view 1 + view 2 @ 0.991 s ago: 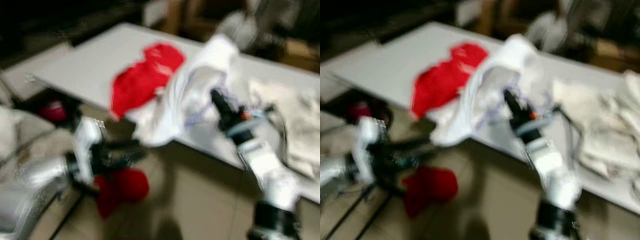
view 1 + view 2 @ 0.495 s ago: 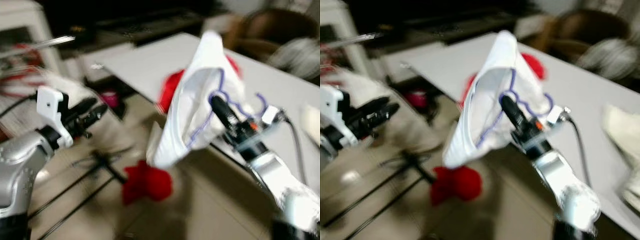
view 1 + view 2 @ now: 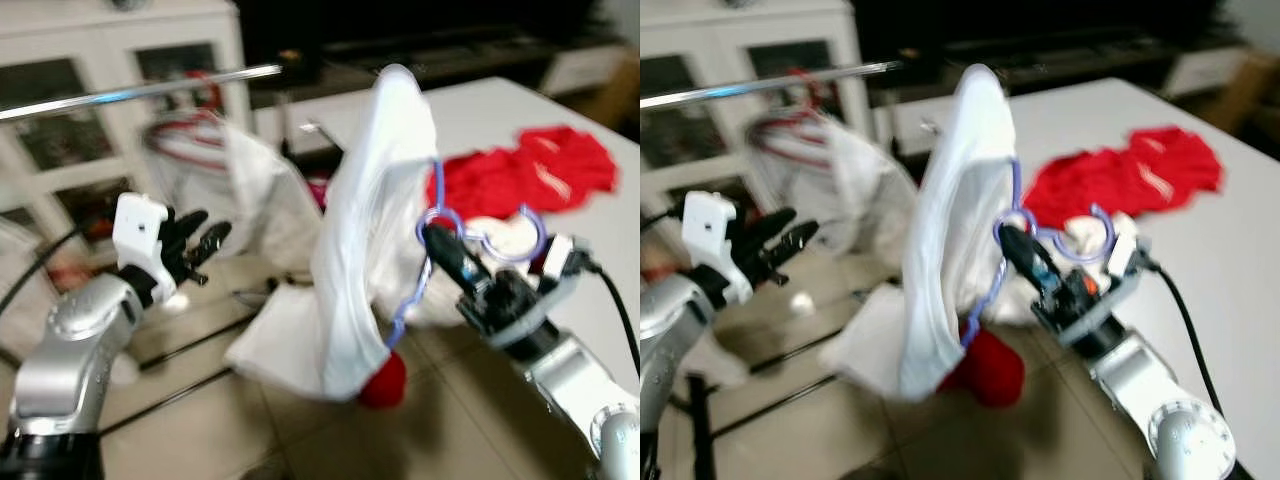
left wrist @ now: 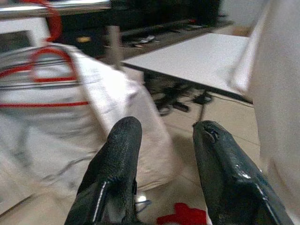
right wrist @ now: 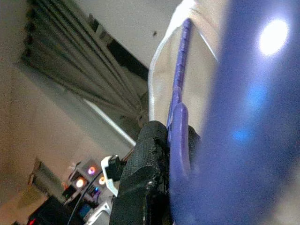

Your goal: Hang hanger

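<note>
- The blue hanger (image 3: 432, 232), carrying a white garment (image 3: 375, 230), is being held up in the right gripper (image 3: 436, 240), whose fingers are clenching the wire just under its hook.
- It is hanging in the air well below and to the right of the silver rail (image 3: 140, 90), so the hanging itself is, by my judgement, not yet done; lifting the hook over the rail is what is left.
- The left gripper (image 3: 200, 240) is reaching out below the rail with fingers spread, grasping nothing.
- One red hanger (image 4: 51, 75) with pale clothing is already hanging on the rail.
- Counting: two hangers, one rail, one white table (image 3: 480, 120) right of the rail, one red cloth (image 3: 520, 170) lying on it, one red thing (image 3: 382, 380) on the floor below the garment.
</note>
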Controlling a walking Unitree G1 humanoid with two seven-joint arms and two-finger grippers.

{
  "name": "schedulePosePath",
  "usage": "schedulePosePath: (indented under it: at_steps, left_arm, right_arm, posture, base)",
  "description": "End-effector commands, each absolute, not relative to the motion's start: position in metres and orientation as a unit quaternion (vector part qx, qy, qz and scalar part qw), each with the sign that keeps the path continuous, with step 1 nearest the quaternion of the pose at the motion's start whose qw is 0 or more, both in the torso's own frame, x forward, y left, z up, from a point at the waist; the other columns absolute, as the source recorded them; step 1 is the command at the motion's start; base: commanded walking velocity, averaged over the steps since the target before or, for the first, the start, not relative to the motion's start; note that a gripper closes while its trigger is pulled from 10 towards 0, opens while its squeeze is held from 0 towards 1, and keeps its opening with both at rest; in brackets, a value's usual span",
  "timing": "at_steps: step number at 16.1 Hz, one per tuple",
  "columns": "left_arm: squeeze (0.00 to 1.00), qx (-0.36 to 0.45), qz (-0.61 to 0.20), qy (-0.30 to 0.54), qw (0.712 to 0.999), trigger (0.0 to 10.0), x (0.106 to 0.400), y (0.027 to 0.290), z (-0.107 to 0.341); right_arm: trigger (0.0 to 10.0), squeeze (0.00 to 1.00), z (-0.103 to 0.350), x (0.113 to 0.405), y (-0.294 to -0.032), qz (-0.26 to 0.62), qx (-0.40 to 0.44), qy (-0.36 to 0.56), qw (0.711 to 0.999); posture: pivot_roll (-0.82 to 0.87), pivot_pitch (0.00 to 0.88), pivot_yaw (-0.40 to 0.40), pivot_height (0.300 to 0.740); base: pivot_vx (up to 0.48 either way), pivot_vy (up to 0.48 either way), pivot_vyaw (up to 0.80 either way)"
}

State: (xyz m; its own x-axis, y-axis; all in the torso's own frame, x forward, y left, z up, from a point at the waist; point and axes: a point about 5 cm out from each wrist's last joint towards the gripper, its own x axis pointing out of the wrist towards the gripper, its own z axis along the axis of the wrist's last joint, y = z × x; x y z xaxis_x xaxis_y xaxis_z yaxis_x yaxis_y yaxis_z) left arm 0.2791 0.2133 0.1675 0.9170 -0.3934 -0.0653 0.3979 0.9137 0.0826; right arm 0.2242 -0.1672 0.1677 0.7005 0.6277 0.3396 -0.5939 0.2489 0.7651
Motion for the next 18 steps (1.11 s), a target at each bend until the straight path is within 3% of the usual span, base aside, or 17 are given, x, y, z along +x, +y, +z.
schedulePosePath:
  at_steps: [1,8,13,16,18]
  left_arm:
    - [0.0,0.063,-0.193,0.013,0.979,10.0,0.282,0.215,0.171]
    - [0.0,0.073,-0.223,0.011,0.972,10.0,0.277,0.204,0.168]
    - [0.0,0.023,-0.227,0.054,0.972,10.0,0.27,0.189,0.141]
    - [0.0,0.065,-0.22,0.074,0.97,10.0,0.263,0.188,0.122]
    - [0.0,0.065,-0.214,0.073,0.972,10.0,0.262,0.189,0.12]
  right_arm:
    - [10.0,0.0,0.174,0.221,-0.164,0.412,0.468,0.009,0.782]
    - [10.0,0.0,0.159,0.223,-0.166,0.399,0.446,0.037,0.8]
    - [10.0,0.0,0.136,0.241,-0.17,0.312,0.357,0.078,0.877]
    - [10.0,0.0,0.126,0.249,-0.168,0.27,0.273,0.087,0.919]
    - [10.0,0.0,0.125,0.25,-0.166,0.271,0.245,0.089,0.927]
  posture:
    - [-0.13,0.0,-0.033,0.74]
    - [-0.11,0.0,-0.05,0.74]
    - [-0.12,0.0,-0.045,0.74]
    - [-0.13,0.0,-0.041,0.74]
    - [-0.12,0.0,-0.044,0.74]
  base:
    - [0.0,0.0,0.8]
    - [0.0,0.0,0.8]
    - [0.0,0.0,0.8]
    - [0.0,0.0,0.8]
    - [0.0,0.0,0.8]
